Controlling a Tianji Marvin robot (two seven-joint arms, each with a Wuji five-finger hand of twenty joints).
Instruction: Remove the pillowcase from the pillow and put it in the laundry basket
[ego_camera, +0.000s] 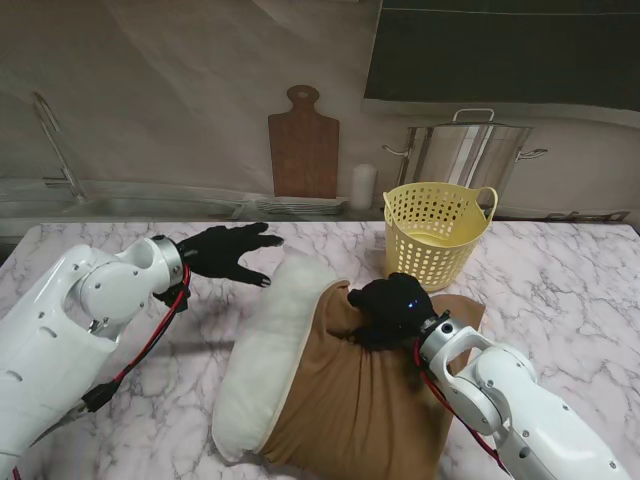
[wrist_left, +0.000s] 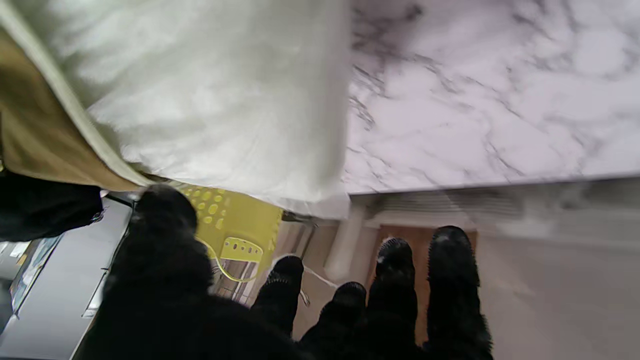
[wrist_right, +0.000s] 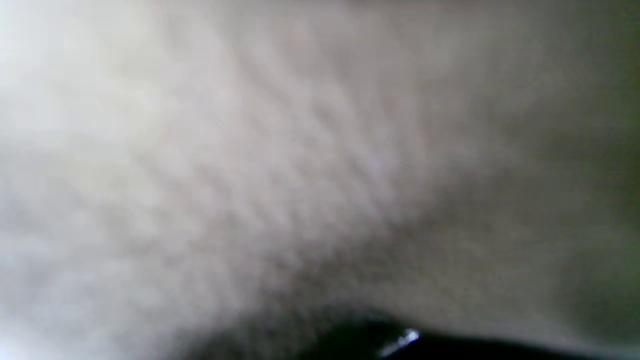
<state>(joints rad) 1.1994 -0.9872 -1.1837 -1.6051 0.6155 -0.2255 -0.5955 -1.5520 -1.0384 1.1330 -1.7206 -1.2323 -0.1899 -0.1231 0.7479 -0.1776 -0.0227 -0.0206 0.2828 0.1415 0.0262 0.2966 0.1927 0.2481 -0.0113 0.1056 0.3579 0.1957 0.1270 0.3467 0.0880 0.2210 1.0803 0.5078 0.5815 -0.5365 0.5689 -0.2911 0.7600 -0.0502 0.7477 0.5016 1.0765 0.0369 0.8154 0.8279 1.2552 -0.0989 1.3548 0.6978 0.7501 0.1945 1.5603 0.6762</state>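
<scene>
White marbled desk: plump white pillow half out of tan fabric pillowcase, mid-desk. Yellow perforated plastic laundry basket just beyond. Right hand clenched on bunched pillowcase; drag toward me. Left hand released, fingers spread; should pin pillow.

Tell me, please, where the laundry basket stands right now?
In the stand view, the laundry basket stands upright on the table's far right, just beyond the pillow.

Kitchen: stockpot, cutting board
</scene>
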